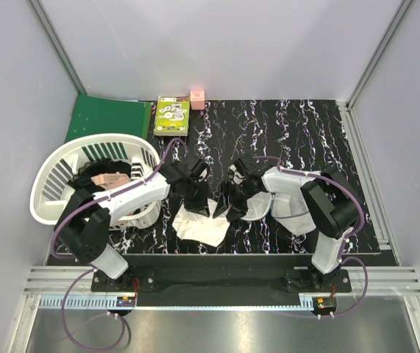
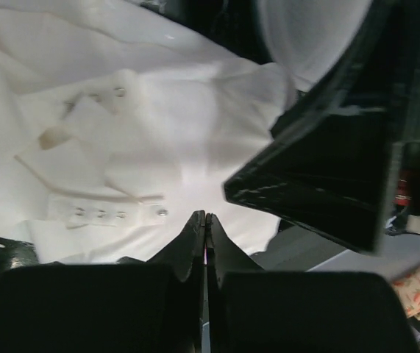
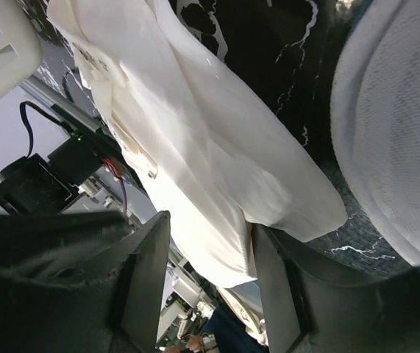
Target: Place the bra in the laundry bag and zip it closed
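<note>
White bra (image 2: 195, 125) under both grippers
Your left gripper (image 2: 205, 220) sat closed, hold unclear; right gripper (image 3: 208, 235) stood part open beside laundry bag (image 3: 393, 132)

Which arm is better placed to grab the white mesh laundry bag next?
Right. The white dome-shaped mesh laundry bag lies just beside the open right hand, on that arm's side. The left hand is shut, over the crumpled white fabric garment farther left.
</note>
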`<action>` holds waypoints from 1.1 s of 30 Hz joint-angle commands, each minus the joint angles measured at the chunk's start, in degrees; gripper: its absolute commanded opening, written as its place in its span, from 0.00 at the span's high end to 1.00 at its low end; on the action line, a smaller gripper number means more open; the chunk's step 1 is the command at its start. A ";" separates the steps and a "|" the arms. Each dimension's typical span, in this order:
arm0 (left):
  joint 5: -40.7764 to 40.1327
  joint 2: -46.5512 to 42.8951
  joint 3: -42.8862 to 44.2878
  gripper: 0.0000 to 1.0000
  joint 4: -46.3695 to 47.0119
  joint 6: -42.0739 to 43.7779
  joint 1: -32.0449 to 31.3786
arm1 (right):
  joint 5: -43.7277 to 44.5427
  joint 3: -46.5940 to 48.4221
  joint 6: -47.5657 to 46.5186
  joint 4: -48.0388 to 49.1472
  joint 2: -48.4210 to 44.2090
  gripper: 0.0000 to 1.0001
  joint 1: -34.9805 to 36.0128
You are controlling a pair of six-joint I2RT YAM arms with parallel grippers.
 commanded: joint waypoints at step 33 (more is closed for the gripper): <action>-11.29 4.38 0.53 0.80 -2.93 0.10 0.19 | 1.01 1.25 0.30 1.64 0.65 0.45 0.99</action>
